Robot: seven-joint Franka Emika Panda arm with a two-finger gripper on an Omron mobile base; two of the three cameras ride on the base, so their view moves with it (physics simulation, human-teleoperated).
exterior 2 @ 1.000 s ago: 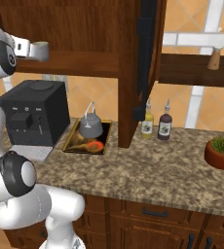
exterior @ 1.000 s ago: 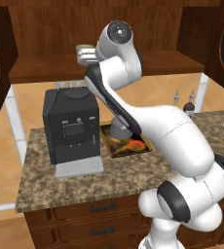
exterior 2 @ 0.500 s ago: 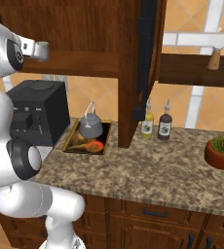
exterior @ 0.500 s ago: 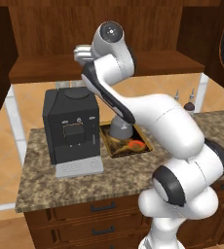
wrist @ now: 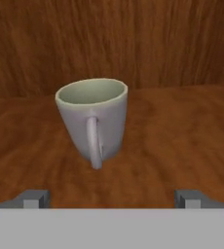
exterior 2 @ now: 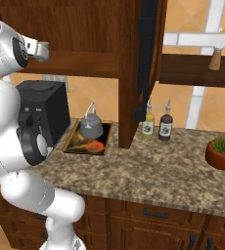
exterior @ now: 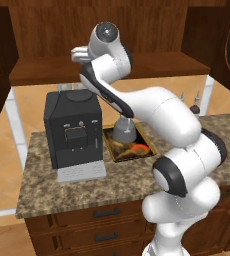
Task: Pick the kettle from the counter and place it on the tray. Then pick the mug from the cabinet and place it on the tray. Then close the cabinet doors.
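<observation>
Mug [wrist: 93,119] on the cabinet [wrist: 182,58] shelf, as I see it through the hand view: grey-beige, greenish inside the rim, handle facing me, standing at 12 o'clock from my pincer [wrist: 112,198], whose tips are spread wide, released and gripping nothing.

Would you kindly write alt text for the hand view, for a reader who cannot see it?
A small grey-beige mug stands upright on the wooden shelf floor of the cabinet, its handle turned toward the camera and its greenish inside showing. The open gripper has one fingertip at each lower corner, short of the mug, with the wood-grain back panel behind.
</observation>
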